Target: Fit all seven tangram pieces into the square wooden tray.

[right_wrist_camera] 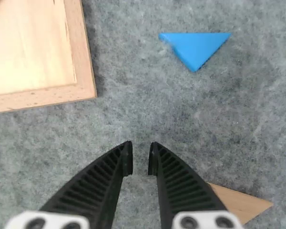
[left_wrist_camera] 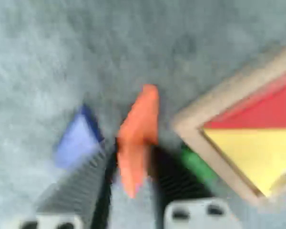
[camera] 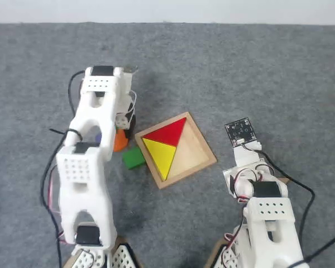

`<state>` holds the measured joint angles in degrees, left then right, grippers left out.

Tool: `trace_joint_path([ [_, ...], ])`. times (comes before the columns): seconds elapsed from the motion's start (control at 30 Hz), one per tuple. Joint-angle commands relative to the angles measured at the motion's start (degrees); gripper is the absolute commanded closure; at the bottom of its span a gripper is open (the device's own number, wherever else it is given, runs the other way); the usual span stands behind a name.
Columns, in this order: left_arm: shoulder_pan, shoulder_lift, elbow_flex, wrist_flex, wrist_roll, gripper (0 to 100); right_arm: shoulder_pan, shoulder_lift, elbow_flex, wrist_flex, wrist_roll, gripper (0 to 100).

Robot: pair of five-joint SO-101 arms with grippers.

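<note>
The square wooden tray (camera: 204, 149) lies at mid-table and holds a red triangle (camera: 168, 134) and a yellow triangle (camera: 162, 155). My left gripper (left_wrist_camera: 133, 155) is just left of the tray's corner (left_wrist_camera: 190, 125), shut on an orange piece (left_wrist_camera: 137, 138) that stands on edge between its fingers. A violet-blue piece (left_wrist_camera: 76, 140) lies on one side of it and a green piece (camera: 134, 158) on the other, by the tray. My right gripper (right_wrist_camera: 139, 162) hovers over bare carpet with nothing between its fingers, which are shut to a thin gap. A blue triangle (right_wrist_camera: 195, 46) lies ahead of it.
A pale wooden triangle (right_wrist_camera: 240, 202) pokes out beside the right fingers. The right arm (camera: 265, 206) stands right of the tray, the left arm (camera: 89, 167) left of it. Grey carpet covers the table.
</note>
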<state>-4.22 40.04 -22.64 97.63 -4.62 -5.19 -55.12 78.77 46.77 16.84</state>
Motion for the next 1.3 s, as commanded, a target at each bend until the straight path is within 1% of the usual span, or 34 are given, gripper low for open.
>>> trace_joint_path([
  [0.0, 1.49, -13.8, 9.45, -1.76, -0.44, 99, 0.31, -1.27, -0.44, -1.19, -0.62, 91.1],
  [0.03, 2.55, -16.79, 11.56, -2.2, -0.18, 99, 0.31, -1.27, -0.44, -1.19, -0.62, 91.1],
  [0.17, 7.74, -25.23, 17.36, -5.54, 4.75, 99, 0.31, -1.27, -0.44, -1.19, -0.62, 91.1],
  [0.23, 8.62, -26.02, 17.89, -7.56, 6.95, 98, 0.31, -1.27, -0.44, -1.19, -0.62, 91.1],
  [0.3, 8.0, -25.32, 17.8, -8.88, 8.0, 97, 0.31, -1.27, -0.44, -0.92, -0.62, 91.1],
  [0.4, 4.92, -22.42, 17.71, -9.41, 7.12, 87, 0.31, -1.27, -0.44, -0.75, -0.62, 91.1],
  [0.47, 2.46, -20.22, 17.63, -10.64, 5.19, 84, 0.31, -1.27, -0.44, -0.75, -0.53, 91.1],
  [0.57, -1.05, -17.41, 17.63, -13.1, 3.6, 85, 0.31, -1.27, -0.44, -0.75, -0.44, 91.1],
  [0.67, -2.29, -14.59, 17.63, -14.42, 2.29, 85, 0.31, -1.27, -0.44, -0.75, -0.35, 91.1],
  [1.0, 0.7, -7.65, 17.45, -15.3, 1.67, 84, 0.31, -1.27, -0.44, -0.92, -0.35, 91.1],
  [1.13, 0.35, -3.6, 17.45, -15.47, 1.76, 84, 0.31, -1.27, -0.44, -0.75, -0.35, 91.1],
  [1.27, -0.53, -3.08, 16.57, -15.21, 1.58, 85, 0.31, -1.27, -0.44, -0.75, -0.26, 91.1],
])
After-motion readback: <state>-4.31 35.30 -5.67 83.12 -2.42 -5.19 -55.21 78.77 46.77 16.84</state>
